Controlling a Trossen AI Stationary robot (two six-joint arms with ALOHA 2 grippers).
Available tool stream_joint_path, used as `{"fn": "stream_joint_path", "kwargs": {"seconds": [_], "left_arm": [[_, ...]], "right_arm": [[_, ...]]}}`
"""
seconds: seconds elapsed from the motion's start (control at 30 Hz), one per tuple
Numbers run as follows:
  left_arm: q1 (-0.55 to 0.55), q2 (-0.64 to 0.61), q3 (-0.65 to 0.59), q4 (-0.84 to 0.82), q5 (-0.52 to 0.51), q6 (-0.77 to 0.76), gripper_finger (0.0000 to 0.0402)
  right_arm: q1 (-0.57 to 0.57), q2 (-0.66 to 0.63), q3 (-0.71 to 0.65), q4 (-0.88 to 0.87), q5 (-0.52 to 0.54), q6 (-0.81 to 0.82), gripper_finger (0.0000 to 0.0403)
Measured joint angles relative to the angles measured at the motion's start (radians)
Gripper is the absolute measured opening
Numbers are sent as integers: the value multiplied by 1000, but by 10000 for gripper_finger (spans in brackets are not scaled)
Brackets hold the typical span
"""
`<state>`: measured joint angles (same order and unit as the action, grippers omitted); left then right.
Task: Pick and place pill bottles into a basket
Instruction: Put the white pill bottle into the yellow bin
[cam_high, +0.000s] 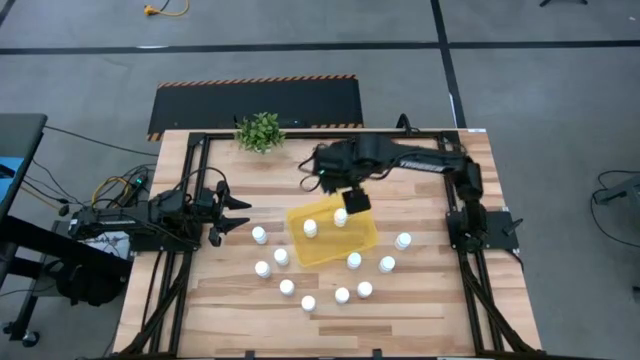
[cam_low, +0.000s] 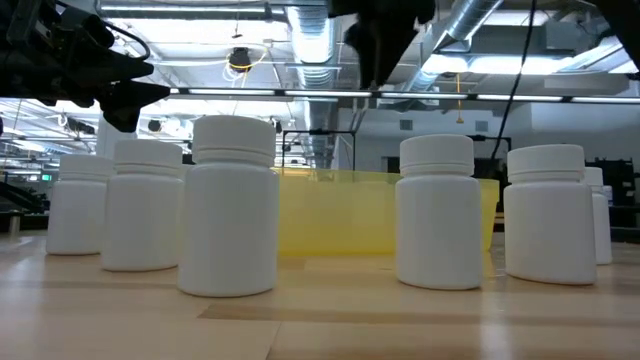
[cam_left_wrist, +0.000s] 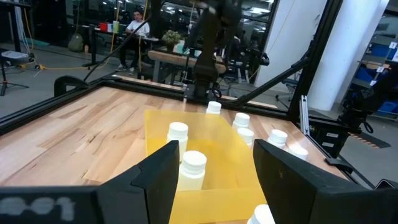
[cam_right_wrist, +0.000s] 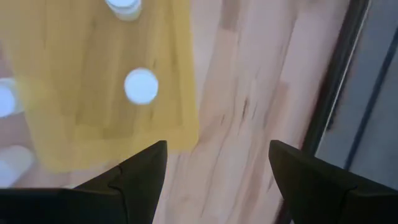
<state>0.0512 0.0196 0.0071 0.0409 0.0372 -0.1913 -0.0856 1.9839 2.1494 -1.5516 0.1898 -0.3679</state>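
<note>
Below the right gripper (cam_high: 352, 203), whose fingers stood spread apart and empty, lay the yellow basket (cam_high: 362, 236) with two pill bottles (cam_high: 310, 229) standing inside. Other bottles ringed the basket on the table (cam_high: 420, 300). Off to the side, the left gripper (cam_high: 232, 216) waited, fingers apart, holding nothing.

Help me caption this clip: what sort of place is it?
Probably a robotics lab or workshop: exposed ceiling ducts, a framed wooden workbench on grey floor, hazard-striped mat, cables.
</note>
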Motion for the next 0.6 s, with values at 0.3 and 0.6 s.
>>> {"fn": "stream_joint_path", "kwargs": {"seconds": [0.3,0.6], "left_arm": [[0,0,0,0,0,0,194],[0,0,0,0,0,0,194]], "right_arm": [[-41,-184,-124,-19,-204,70,276],[-36,-502,-556,60,-209,175,276]]}}
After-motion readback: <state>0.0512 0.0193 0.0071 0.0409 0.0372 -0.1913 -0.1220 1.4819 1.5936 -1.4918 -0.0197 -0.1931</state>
